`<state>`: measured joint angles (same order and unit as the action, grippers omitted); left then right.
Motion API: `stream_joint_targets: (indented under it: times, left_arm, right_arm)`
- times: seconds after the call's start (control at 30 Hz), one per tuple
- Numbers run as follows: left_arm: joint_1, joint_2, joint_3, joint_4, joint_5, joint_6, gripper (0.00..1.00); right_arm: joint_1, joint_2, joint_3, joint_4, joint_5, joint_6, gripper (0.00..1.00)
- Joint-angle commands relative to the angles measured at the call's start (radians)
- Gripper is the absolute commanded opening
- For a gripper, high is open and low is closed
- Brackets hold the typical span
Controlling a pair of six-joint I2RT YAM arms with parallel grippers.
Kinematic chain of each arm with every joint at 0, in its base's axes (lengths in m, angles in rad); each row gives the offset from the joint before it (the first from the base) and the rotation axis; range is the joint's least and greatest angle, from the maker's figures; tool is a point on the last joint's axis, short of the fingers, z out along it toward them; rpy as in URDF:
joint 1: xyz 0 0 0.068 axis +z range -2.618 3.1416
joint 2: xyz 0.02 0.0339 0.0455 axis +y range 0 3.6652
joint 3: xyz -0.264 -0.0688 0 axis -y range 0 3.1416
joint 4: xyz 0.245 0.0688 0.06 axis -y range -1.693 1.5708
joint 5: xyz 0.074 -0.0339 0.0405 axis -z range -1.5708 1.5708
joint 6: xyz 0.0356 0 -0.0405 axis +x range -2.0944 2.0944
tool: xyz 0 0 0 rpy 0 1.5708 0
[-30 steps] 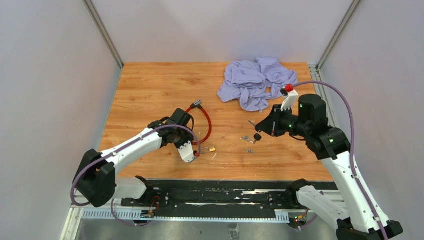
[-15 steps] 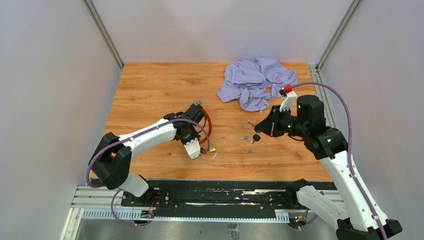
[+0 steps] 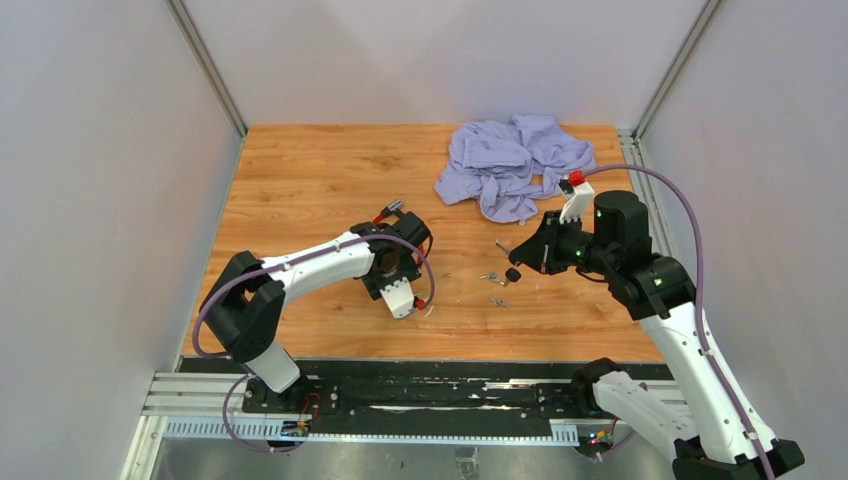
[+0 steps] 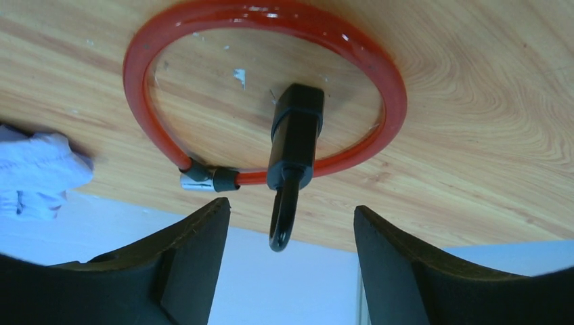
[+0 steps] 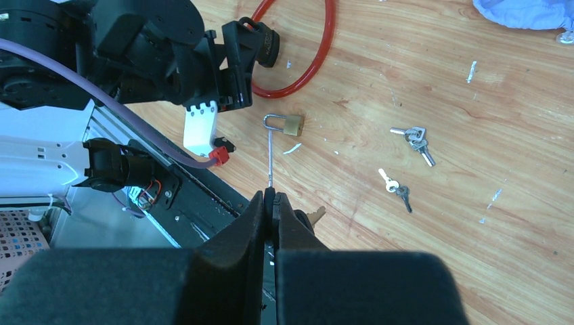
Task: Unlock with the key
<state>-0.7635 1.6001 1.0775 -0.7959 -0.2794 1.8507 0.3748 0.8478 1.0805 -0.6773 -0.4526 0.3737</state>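
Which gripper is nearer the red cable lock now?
Left. The left gripper is open right at the red cable lock; the right gripper, shut on a key, is well off to its right.

A: Just ahead of the left gripper (image 4: 291, 217), the cable (image 4: 284, 12) looks glossy red plastic, its lock body (image 4: 296, 135) smooth black.

B: Beyond the right gripper (image 5: 271, 198): brass padlock (image 5: 292, 124), shiny; keys (image 5: 414, 137) bare metal. The table (image 5: 406, 61) is varnished wood, lightly scuffed.
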Motion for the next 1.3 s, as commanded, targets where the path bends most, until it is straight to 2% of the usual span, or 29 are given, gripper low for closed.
stream_joint_targets:
  times: [0.0,0.13,0.27,0.53,0.67,0.9,1.27]
  left_arm:
    - [-0.03,0.033,0.007,-0.009,-0.069,0.004,0.7]
    - [-0.034,0.041,-0.03,0.078,-0.128,0.056,0.65]
    - [-0.034,0.048,-0.027,0.088,-0.146,0.053,0.63]
    - [-0.053,0.089,-0.076,0.211,-0.279,0.048,0.63]
    - [-0.069,0.095,-0.084,0.215,-0.295,0.027,0.65]
    - [-0.085,0.1,-0.11,0.238,-0.329,0.0,0.57]
    - [-0.085,0.115,-0.124,0.27,-0.339,-0.061,0.58]
  right_arm:
    - [-0.015,-0.015,0.0,0.013,0.007,-0.006,0.01]
    - [-0.015,-0.026,-0.004,-0.002,0.032,-0.018,0.01]
    - [-0.015,-0.041,-0.019,-0.01,0.043,-0.025,0.01]
    - [-0.015,-0.049,-0.033,-0.022,0.058,-0.04,0.0]
    - [-0.015,-0.049,-0.032,-0.027,0.062,-0.047,0.01]
    - [-0.016,-0.041,-0.039,-0.026,0.058,-0.043,0.01]
    - [-0.015,-0.04,-0.039,-0.024,0.054,-0.046,0.01]
